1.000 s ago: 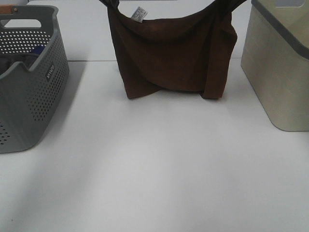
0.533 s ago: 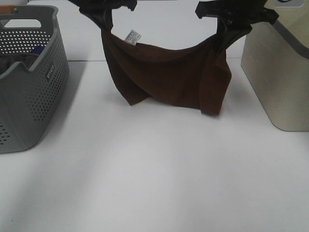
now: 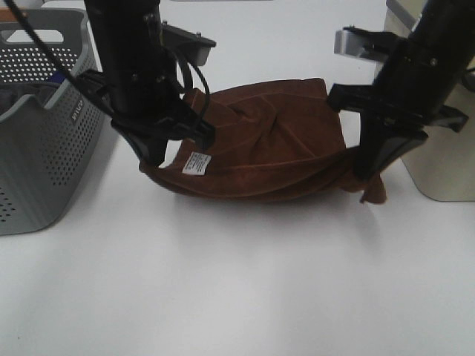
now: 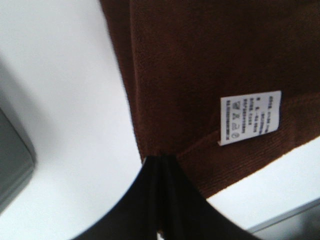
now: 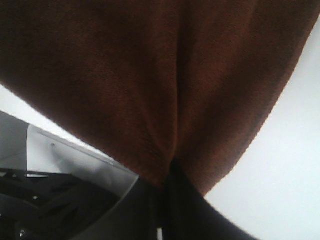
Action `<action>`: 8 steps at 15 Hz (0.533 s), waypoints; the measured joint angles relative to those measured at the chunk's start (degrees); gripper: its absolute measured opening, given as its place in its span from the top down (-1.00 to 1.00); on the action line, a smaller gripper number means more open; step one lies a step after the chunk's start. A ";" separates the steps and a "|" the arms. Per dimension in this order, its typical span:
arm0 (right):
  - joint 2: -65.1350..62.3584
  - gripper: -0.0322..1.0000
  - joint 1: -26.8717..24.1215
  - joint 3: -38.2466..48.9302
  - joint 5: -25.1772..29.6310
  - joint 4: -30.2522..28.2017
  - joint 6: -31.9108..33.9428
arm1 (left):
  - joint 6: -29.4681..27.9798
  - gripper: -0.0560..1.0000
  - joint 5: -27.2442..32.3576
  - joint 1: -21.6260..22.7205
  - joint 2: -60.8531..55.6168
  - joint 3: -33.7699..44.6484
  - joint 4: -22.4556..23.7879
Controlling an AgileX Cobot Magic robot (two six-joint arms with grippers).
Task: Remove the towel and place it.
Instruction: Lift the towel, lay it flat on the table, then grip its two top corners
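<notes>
The dark brown towel (image 3: 260, 148) is stretched between both grippers, its far part on the white table and its near edge held up, its white tag (image 3: 196, 163) facing front near the left end. My left gripper (image 3: 154, 165) is shut on the towel's left corner, well above the table. At the other end, my right gripper (image 3: 365, 176) is shut on the right corner. In the left wrist view the closed fingers (image 4: 162, 195) pinch the towel (image 4: 200, 65) edge beside the tag (image 4: 250, 118). The right wrist view shows the towel (image 5: 150, 75) gathered into the closed fingers (image 5: 167, 200).
A grey perforated basket (image 3: 44, 119) with fabric inside stands at the left edge, close to the left arm. A beige bin (image 3: 438, 174) stands at the right, just behind the right arm. White table (image 3: 237, 282) stretches in front of the towel.
Both arms have come down and forward with the towel. It hung stretched high between them before; now its far part is being laid on the table while the near edge is still held up.
</notes>
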 joint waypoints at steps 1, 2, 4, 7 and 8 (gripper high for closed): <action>-1.78 0.94 0.00 3.78 0.00 0.40 -0.46 | -1.32 0.89 0.00 -1.49 -1.83 3.27 0.17; -3.44 0.94 0.00 7.73 0.00 0.86 -0.86 | -2.75 0.89 0.06 -3.15 -3.72 6.76 0.17; -7.22 0.94 0.00 14.61 -0.06 1.89 -1.03 | -5.96 0.89 0.06 -6.36 -6.36 12.38 0.17; -12.61 0.94 0.00 23.15 -0.06 3.38 -1.20 | -10.94 0.89 -0.57 -11.92 -9.57 19.54 -0.80; -14.27 0.94 0.00 25.61 -0.11 4.18 -1.20 | -12.55 0.89 -0.69 -13.46 -10.26 21.03 -0.92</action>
